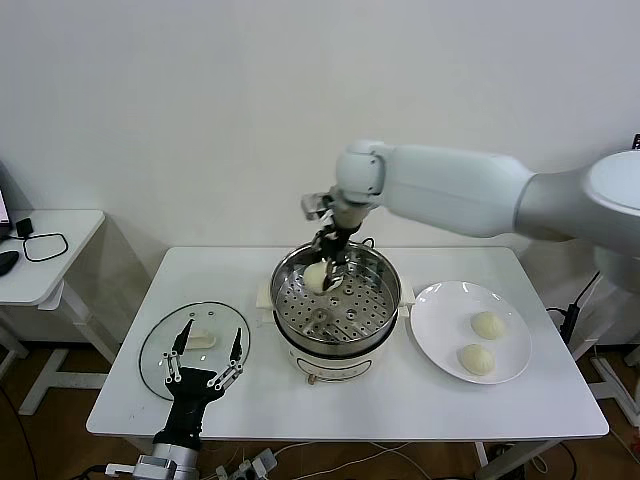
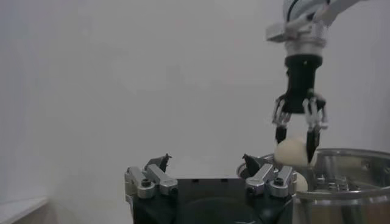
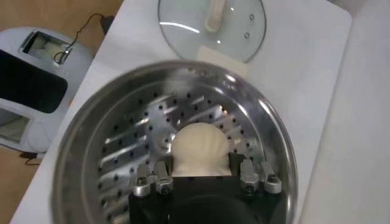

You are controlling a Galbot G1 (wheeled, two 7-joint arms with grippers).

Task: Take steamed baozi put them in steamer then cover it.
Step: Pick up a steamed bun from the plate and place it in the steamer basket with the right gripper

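My right gripper (image 1: 322, 280) is shut on a cream-white pleated baozi (image 1: 316, 277) and holds it just above the perforated tray, inside the rim of the shiny steamer (image 1: 385, 290). The right wrist view shows that baozi (image 3: 200, 146) between the fingers over the tray (image 3: 122, 146). Two more baozi (image 1: 488, 325) (image 1: 477, 359) lie on the white plate (image 1: 440, 320) to the right. The glass cover (image 1: 160, 350) with a white handle lies flat on the table left of the steamer. My left gripper (image 1: 212, 332) hangs open and empty over the cover's near side.
The white table (image 1: 520, 410) carries everything; its front edge is close to the cover and the plate. A small side table (image 1: 50, 250) with a black cable stands at far left. A white wall is behind.
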